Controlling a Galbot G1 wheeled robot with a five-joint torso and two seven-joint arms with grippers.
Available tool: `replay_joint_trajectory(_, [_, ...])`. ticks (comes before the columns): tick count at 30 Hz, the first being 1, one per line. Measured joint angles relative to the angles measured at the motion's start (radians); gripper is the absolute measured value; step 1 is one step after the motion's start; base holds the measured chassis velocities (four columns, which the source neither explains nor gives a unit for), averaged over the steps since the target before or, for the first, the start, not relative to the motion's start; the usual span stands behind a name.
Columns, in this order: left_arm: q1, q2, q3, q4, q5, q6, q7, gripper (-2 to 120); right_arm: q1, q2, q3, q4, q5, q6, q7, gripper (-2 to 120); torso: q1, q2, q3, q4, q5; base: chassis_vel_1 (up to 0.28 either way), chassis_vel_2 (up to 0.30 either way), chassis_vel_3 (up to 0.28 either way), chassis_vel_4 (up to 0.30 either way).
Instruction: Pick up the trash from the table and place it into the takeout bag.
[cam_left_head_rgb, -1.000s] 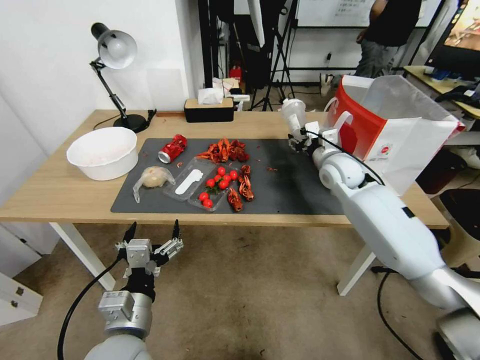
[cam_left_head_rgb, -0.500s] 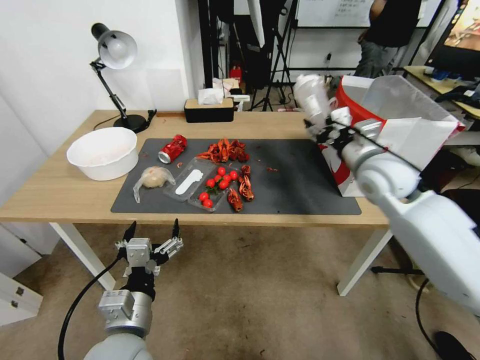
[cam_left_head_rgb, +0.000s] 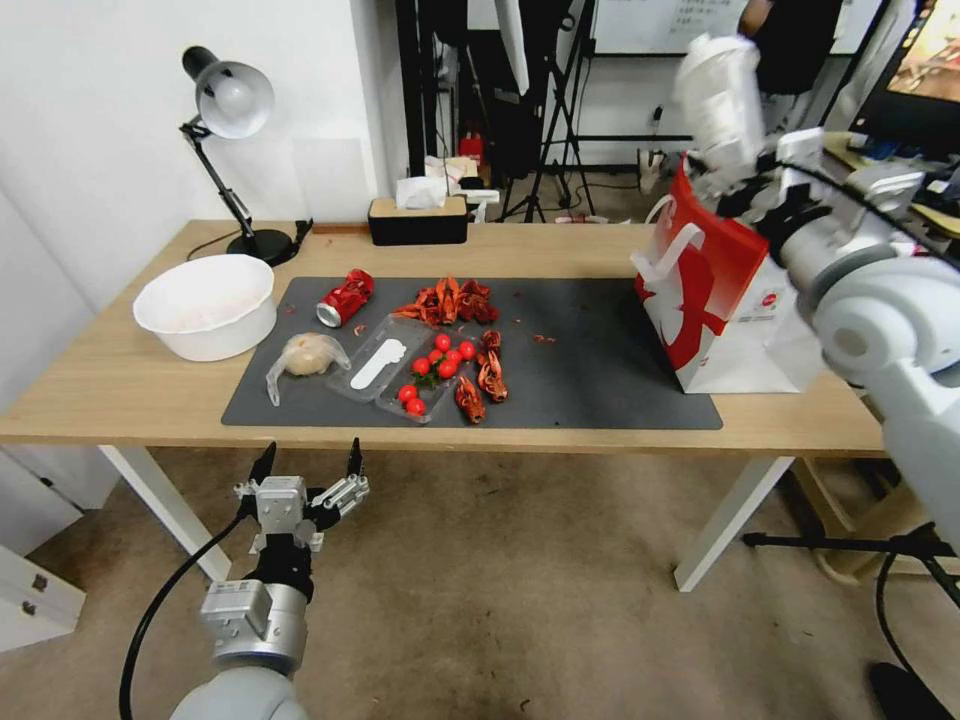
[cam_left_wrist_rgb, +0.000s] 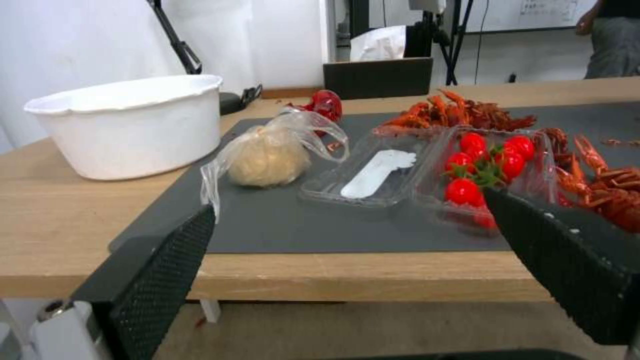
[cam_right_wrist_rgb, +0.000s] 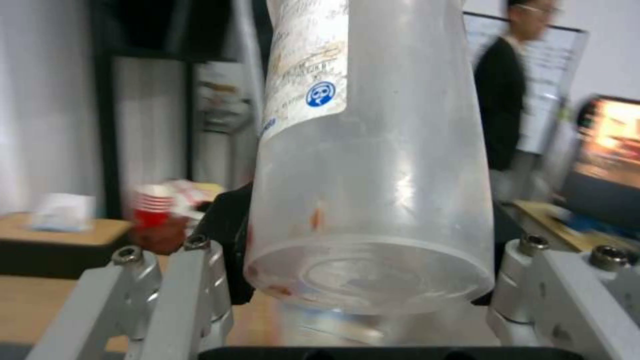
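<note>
Clear plastic cup (cam_left_head_rgb: 722, 95) with a printed label clamped near its base in the right gripper (cam_left_head_rgb: 745, 175), raised above the open top of the large white paper takeout bag (cam_left_head_rgb: 715, 300) with red side panels at the right end of the long light-wood table (cam_left_head_rgb: 120, 385). Left gripper (cam_left_head_rgb: 305, 470) parked below the table's front edge, fingers spread and empty. Crushed red can (cam_left_head_rgb: 345, 297) and clear-plastic-wrapped pale lump (cam_left_head_rgb: 305, 357) on the dark grey mat (cam_left_head_rgb: 590, 370).

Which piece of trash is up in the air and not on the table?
The clear plastic cup. The right end effector holds it above the takeout bag; the crushed can and wrapped lump lie on the mat.
</note>
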Motion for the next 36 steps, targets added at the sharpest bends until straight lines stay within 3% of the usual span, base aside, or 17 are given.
replay_joint_trajectory(7, [0.002,-0.003,0.0,0.001,0.001,-0.004,-0.001,100,0.016,-0.002,0.001,-0.068,0.017,-0.012,0.073,57,0.0,0.0,0.0,0.0,0.0001,0.0,0.0,0.0,0.0])
replay_joint_trajectory(14, [0.003,-0.007,-0.004,0.002,0.002,-0.007,-0.001,100,0.011,0.007,0.002,-0.088,0.015,0.001,0.075,86,0.0,0.0,0.0,0.0001,-0.0001,0.0,0.0,0.0,0.0])
replay_joint_trajectory(19, [0.006,-0.011,-0.001,0.002,0.009,-0.007,-0.001,100,0.007,0.006,0.004,-0.086,0.013,0.002,0.074,99,0.0,0.0,0.0,0.0,-0.0001,0.0,0.0,0.0,0.0])
replay_joint_trajectory(36, [0.006,-0.009,-0.003,0.001,0.01,-0.008,-0.001,100,-0.022,0.02,0.01,-0.039,0.015,0.016,0.072,100,0.0,0.0,0.0,0.0001,-0.0001,0.0,0.0,0.0,0.0])
